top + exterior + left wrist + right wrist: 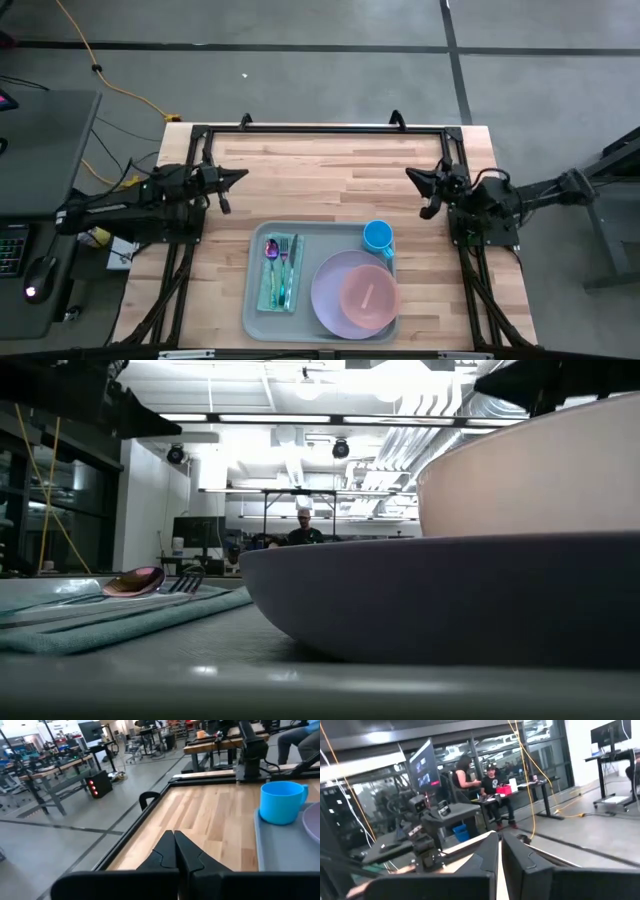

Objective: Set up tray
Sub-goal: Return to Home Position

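The pale grey-blue tray [320, 240] lies flat at the table's near edge, between the arms. On it rest a teal folded cloth [280, 290] carrying a spoon [271, 250] and fork [286, 262], a lavender plate [330, 300] with a pink bowl [370, 295] on it, and a blue cup [378, 237] standing upright at the tray's far right corner. My left gripper [243, 176] hovers shut over bare wood beyond the tray's far left corner. My right gripper [409, 174] hovers shut beyond its far right corner. Neither touches anything.
Bare wooden tabletop [330, 175] stretches between the two grippers, beyond the tray. A black frame rail [320, 128] runs along the table's far edge and sides. In the low view the plate [450, 600] and bowl [530, 470] fill the right side. People sit in the room behind.
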### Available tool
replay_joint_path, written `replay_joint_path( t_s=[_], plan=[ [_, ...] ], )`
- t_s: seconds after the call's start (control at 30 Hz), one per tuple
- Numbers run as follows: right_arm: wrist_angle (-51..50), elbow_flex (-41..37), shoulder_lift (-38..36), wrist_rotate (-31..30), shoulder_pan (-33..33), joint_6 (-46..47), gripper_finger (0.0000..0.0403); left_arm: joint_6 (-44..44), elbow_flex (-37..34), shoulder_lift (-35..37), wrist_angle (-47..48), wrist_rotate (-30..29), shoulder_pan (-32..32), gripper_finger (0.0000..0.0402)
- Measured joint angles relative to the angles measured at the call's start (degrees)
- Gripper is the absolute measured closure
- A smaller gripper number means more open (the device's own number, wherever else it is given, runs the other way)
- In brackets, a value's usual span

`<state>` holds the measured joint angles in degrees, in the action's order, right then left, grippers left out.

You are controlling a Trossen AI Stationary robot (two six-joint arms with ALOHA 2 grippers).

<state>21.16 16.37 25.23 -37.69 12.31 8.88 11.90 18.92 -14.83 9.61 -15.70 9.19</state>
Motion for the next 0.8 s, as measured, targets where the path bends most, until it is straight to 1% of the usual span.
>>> replay_joint_path(
  t_s=[0.1, 0.2, 0.3, 0.37, 0.47, 0.63, 0.73, 0.8],
  plan=[
    [0.56, -1.87, -0.57, 6.01, -5.79, 3.05, 0.0403, 0.5, 0.0, -0.03, 0.04, 3.71, 2.92, 0.0375],
    [0.53, -3.77, -0.61, 12.43, -10.64, 6.16, 0.0403, 1.41, 0.02, -0.02, 0.83, 6.22, 5.67, 0.0359],
    [0.5, -5.13, -0.61, 17.89, -13.91, 9.7, 0.0403, 1.68, 0.02, -0.03, 1.4, 8.02, 7.93, 0.0349],
    [0.55, -6.03, -0.59, 21.18, -14.97, 11.65, 0.0403, 1.63, 0.02, -0.04, 1.46, 9.03, 8.96, 0.0348],
    [0.35, -7.99, -0.59, 22.86, -15.33, 14.23, 0.0403, 1.62, 0.02, 0.0, 3.29, 9.51, 9.63, 0.0352],
    [0.02, -10.29, -0.58, 23.27, -15.32, 16.91, 0.0403, 1.39, 0.02, -0.03, 9.2, 4.51, 9.57, 0.0363],
    [-0.13, -10.55, -0.57, 23.27, -15.32, 12.57, 0.0402, 1.44, 0.02, -0.04, 11.65, 2.53, 9.57, 0.0366],
    [-0.19, -10.59, -0.59, 23.3, -15.32, 9.27, 0.0402, 3.08, 0.04, -0.02, 13.58, 1.24, 9.57, 0.0366]
  ],
)
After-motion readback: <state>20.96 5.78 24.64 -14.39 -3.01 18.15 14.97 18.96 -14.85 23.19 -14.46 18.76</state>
